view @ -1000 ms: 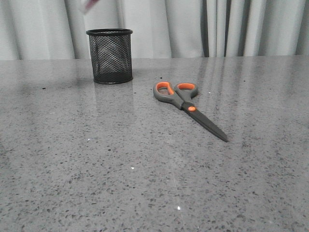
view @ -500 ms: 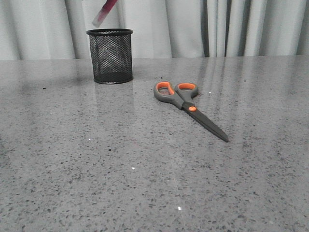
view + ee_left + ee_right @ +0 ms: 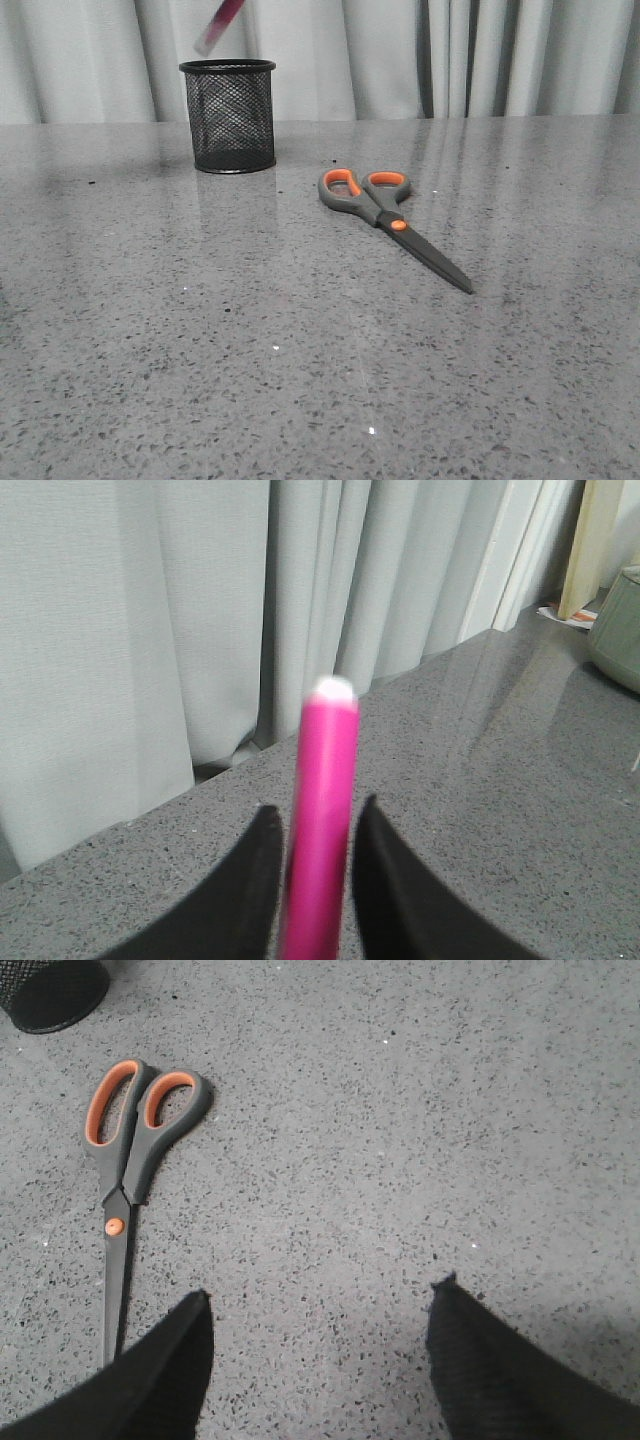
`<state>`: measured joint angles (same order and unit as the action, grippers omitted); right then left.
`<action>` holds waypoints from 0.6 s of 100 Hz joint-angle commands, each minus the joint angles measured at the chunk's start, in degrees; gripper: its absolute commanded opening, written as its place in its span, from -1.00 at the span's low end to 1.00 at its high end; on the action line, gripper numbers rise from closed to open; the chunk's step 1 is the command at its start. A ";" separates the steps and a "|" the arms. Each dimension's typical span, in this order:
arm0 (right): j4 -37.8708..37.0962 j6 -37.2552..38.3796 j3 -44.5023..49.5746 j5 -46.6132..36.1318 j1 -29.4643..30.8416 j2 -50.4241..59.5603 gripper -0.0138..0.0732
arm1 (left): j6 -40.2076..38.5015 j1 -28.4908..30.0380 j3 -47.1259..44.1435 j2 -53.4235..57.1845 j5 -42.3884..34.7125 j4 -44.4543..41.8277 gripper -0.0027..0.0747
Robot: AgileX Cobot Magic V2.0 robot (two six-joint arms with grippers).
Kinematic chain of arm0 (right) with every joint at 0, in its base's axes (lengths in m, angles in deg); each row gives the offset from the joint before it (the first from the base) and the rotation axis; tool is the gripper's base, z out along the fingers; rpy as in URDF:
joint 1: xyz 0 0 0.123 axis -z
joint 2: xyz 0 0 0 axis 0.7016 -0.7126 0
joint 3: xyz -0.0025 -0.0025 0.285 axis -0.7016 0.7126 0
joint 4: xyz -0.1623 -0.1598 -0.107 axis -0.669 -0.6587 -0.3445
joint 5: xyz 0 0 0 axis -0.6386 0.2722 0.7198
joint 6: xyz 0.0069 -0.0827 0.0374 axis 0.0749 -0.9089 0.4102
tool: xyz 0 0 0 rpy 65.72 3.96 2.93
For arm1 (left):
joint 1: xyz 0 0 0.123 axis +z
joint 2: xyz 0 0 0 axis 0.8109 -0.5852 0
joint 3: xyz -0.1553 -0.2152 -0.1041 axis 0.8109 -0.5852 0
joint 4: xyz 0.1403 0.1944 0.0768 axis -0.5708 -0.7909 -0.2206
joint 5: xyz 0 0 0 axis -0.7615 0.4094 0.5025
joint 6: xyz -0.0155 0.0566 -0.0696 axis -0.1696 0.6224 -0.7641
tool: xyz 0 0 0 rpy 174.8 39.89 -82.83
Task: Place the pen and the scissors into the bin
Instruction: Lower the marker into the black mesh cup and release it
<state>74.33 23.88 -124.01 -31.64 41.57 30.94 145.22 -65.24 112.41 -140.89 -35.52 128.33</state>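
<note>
Pen (image 3: 217,25) tilted above bin (image 3: 228,116); scissors (image 3: 386,219) flat on table (image 3: 300,350).

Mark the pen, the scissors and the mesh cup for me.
pen (image 3: 322,820), left wrist view, on the middle of its pink barrel.
scissors (image 3: 398,225), front view, on the orange pivot dot.
mesh cup (image 3: 229,120), front view, on its wire wall.

A plain indoor test setup: a grey speckled table (image 3: 300,350) against pale pleated curtains (image 3: 400,60).
</note>
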 commanded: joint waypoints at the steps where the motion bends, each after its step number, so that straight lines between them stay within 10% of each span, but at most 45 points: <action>1: 0.38 -0.50 -2.10 -2.69 0.14 0.30 0.29 | 0.02 -0.53 1.90 3.09 2.66 3.16 0.00; 11: 0.38 -0.50 -2.10 -2.61 0.14 0.30 0.29 | -0.11 -0.53 1.90 3.09 2.93 3.29 0.41; 27: 0.38 -0.50 -2.10 -2.61 0.14 0.30 0.29 | -0.11 -0.16 2.02 4.40 4.68 3.29 0.35; 48: 0.38 -0.50 -2.10 -3.55 0.14 0.30 0.29 | -0.11 4.02 2.02 10.81 9.71 0.97 0.03; 60: 0.38 -0.50 -2.10 -2.83 0.14 0.30 0.29 | -1.89 6.66 2.02 16.41 11.70 -6.87 -0.57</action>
<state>74.33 23.88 -124.01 -31.66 41.57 30.94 144.73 -60.23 112.53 -131.21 -27.19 123.52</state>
